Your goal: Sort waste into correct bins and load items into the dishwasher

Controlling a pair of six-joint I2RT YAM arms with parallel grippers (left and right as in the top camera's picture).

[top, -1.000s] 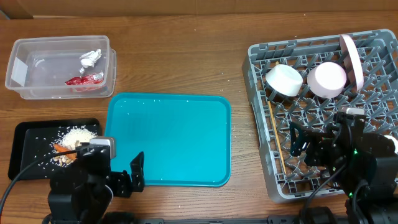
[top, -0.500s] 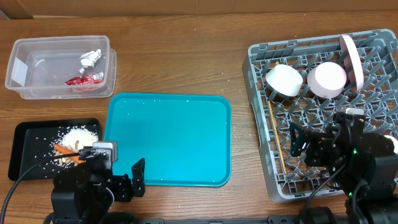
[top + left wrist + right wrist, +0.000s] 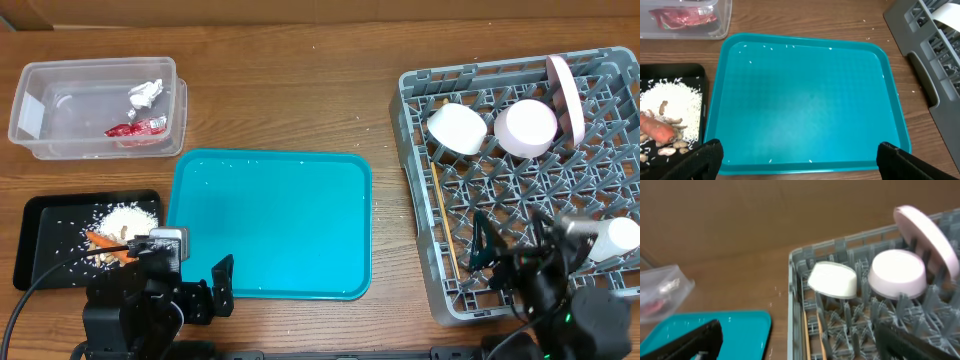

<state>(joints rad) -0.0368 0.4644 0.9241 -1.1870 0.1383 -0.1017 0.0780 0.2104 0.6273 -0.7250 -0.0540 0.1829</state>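
Note:
The grey dish rack (image 3: 420,82) at the right holds two white bowls (image 3: 458,128) (image 3: 526,128), the upright plate (image 3: 566,92) and the chopsticks (image 3: 441,225) along its left side. The clear tub (image 3: 40,70) at the back left holds the red wrapper (image 3: 135,127) and the tissue (image 3: 146,93). The black tray (image 3: 35,215) holds rice (image 3: 128,218), the carrot (image 3: 100,240) and nut scraps. My left gripper (image 3: 802,162) is open and empty over the teal tray's front edge. My right gripper (image 3: 800,342) is open and empty over the rack's front.
The teal tray (image 3: 270,220) lies in the middle with a few rice grains on it. In the left wrist view the carrot (image 3: 657,129) lies on the rice left of the teal tray (image 3: 805,90). The rack's rim (image 3: 795,280) shows in the right wrist view.
My right arm has drawn back toward the table's front edge, over the rack's front. My left arm shifted slightly toward the front earlier, then stayed still.

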